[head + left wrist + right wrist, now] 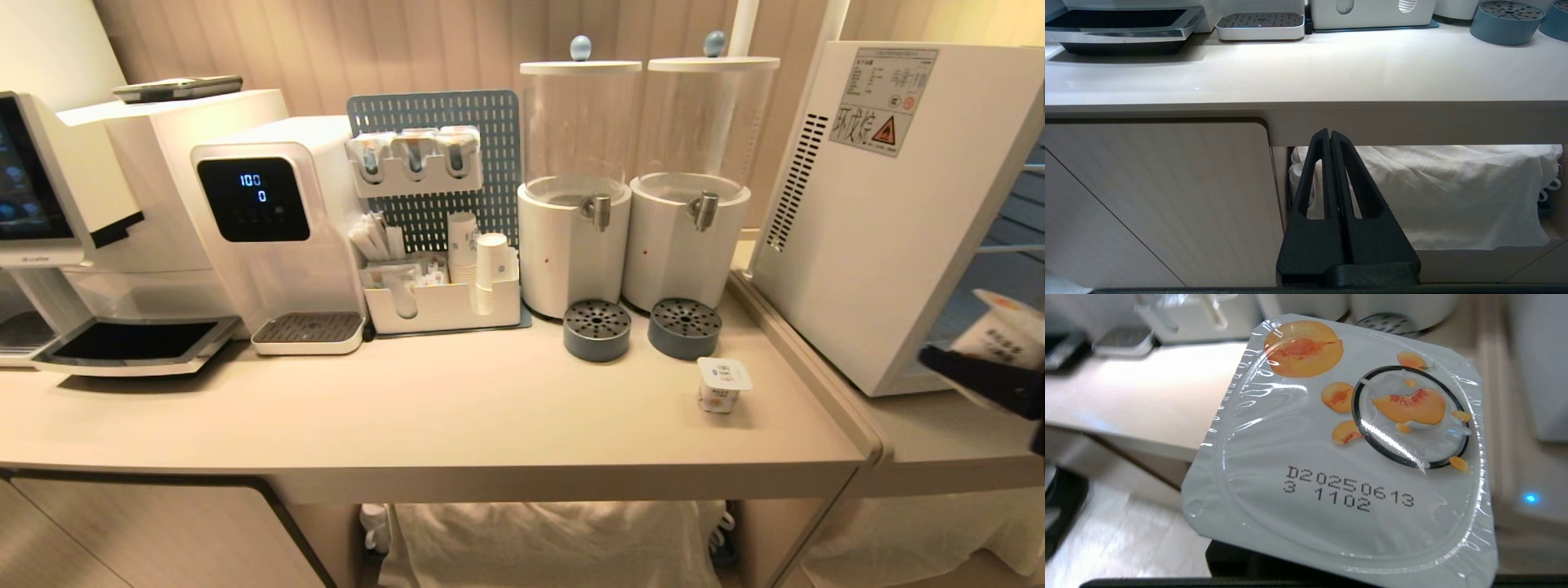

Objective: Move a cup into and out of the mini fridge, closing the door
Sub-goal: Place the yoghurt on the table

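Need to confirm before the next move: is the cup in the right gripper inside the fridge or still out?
Out. The cup in the right gripper hangs before the mini fridge, beside its front corner.
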Robot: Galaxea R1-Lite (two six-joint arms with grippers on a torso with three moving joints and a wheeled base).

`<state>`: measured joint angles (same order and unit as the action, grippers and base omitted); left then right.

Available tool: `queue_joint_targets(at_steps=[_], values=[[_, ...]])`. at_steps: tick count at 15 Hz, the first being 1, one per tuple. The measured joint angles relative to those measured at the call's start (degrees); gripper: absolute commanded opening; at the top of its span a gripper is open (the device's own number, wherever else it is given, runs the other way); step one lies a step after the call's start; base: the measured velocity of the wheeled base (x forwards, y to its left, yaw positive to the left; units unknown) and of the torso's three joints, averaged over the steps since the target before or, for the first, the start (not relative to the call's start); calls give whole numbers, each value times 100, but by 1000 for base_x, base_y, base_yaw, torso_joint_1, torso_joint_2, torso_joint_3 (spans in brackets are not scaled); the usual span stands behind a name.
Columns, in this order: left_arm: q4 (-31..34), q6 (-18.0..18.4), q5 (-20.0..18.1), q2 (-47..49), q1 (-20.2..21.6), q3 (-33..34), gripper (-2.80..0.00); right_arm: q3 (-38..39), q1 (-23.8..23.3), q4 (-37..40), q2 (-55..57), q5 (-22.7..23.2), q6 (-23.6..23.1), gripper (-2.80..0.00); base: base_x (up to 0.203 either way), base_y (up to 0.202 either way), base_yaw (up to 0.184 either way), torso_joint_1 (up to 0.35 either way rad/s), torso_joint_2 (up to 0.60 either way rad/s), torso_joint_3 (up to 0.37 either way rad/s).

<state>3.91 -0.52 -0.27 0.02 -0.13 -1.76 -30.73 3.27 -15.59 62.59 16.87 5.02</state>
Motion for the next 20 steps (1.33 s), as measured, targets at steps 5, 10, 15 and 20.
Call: queue_joint_targets(at_steps=[5, 10, 15, 20], values=[[0, -7, 9, 0, 4, -1, -280, 469, 1033, -3034, 3035, -137, -820, -280, 0, 0, 0, 0, 0, 0], [2, -7, 9, 0, 4, -1, -280, 582, 1634, -4545, 4377, -516, -1050, -280, 0, 0, 0, 0, 0, 0], [2, -10, 5, 0, 4, 0, -280, 556, 1684, -4555, 4594, -606, -1098, -280, 0, 0, 0, 0, 0, 0], [2, -12, 5, 0, 6, 0, -280, -1619, 2569, -4255, 6083, -2131, -1541, -280, 0, 0, 0, 0, 0, 0]])
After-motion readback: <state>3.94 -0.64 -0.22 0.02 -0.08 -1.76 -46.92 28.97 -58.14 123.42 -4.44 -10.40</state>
